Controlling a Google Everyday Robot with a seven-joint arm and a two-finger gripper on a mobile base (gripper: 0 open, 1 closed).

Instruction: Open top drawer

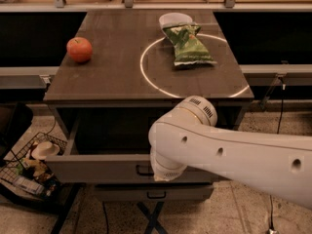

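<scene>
The top drawer (97, 168) is pulled out from under the dark tabletop, its grey front facing me and its dark inside showing. Its small black loop handle (143, 170) sits at the front's centre. My white arm reaches in from the right, and its wrist (168, 165) covers the drawer front just right of the handle. The gripper itself is hidden behind the wrist, at the handle. A narrower grey drawer (153, 194) with a like handle sits shut below.
On the tabletop (112, 77) lie a red apple (79, 49), a green snack bag (187, 45) and a white bowl (174, 19), with a white circle (190, 65) drawn on it. A wire basket (29, 167) of rubbish stands on the floor at left.
</scene>
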